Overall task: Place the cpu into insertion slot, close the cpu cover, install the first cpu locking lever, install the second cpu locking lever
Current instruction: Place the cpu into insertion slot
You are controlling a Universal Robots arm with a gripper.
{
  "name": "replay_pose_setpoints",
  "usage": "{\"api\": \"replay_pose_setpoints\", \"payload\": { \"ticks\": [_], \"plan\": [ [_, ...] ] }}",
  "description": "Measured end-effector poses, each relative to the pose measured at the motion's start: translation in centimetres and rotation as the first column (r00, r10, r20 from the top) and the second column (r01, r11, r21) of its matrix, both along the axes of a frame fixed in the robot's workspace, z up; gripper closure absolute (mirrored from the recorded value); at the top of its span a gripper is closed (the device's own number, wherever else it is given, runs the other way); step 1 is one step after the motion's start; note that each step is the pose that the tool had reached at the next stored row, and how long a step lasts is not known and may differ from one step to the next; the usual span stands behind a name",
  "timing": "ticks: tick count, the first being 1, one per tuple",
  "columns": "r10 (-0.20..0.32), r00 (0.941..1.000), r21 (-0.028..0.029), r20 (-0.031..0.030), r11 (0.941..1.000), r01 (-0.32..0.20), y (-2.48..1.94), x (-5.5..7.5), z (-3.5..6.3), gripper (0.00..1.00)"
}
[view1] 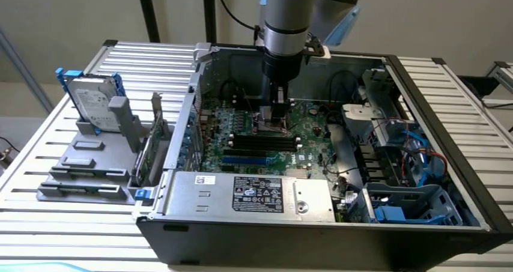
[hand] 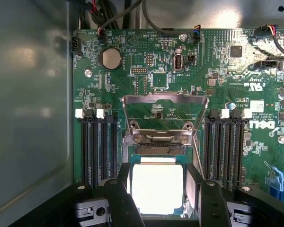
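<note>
Fingers [hand: 119, 201] of my hand [hand: 160, 198] hold the cpu [hand: 157, 184] over the insertion slot [hand: 159, 151]. The cpu cover [hand: 163, 99] stands raised beyond it.

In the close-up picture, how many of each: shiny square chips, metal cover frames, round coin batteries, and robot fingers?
cpu: 1
cpu cover: 1
round battery: 1
gripper fingers: 2
Total: 5
</note>
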State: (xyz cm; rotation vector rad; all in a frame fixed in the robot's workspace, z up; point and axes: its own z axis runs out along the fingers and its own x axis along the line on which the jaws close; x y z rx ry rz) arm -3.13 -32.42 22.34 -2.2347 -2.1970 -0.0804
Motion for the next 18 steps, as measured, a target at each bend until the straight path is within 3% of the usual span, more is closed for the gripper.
{"api": "replay_pose_setpoints", "payload": {
  "ticks": [8,14,18],
  "plan": [
    [0.0,1.0,-0.0006,-0.0006,1.0,0.0,0.0,0.0,-1.44,0.45],
    [0.0,0.9999,-0.0012,-0.0101,1.0,0.0,0.01,0.0,-1.96,0.45],
    [0.0,0.9999,-0.0027,-0.0104,1.0,0.0,0.0,0.0,-1.99,0.45]
  ]
}}
